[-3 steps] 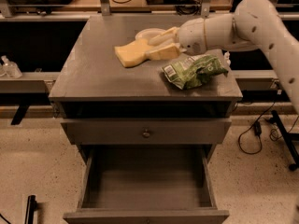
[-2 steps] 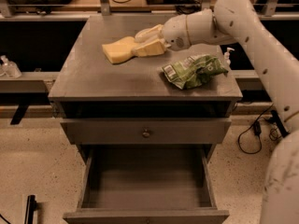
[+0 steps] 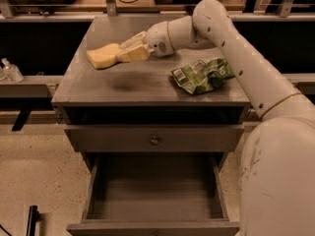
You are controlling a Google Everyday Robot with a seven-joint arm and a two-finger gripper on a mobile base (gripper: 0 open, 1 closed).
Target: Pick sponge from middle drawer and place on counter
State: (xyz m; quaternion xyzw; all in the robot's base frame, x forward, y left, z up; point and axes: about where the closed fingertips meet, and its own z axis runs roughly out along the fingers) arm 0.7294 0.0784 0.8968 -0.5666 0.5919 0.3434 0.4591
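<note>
You see the tool over the rear left part of the grey surface, reaching in from the right at the end of the white arm. Its two pale fingers are opening around the right end of the sponge, one finger on the upper side and one lower down. The sponge is a pale yellow block that sticks out leftward from the tool, close to the left edge of the surface. A soft dark shadow lies on the surface in front of it, so the sponge looks to be just clear of the top rather than resting on it. The green and white snack bag lies crumpled on the right side of the surface, well apart from the sponge and beneath the arm. Below the top, a shut drawer front with a small round knob faces you. Under that, the middle drawer stands pulled out, its flat grey floor showing.
</note>
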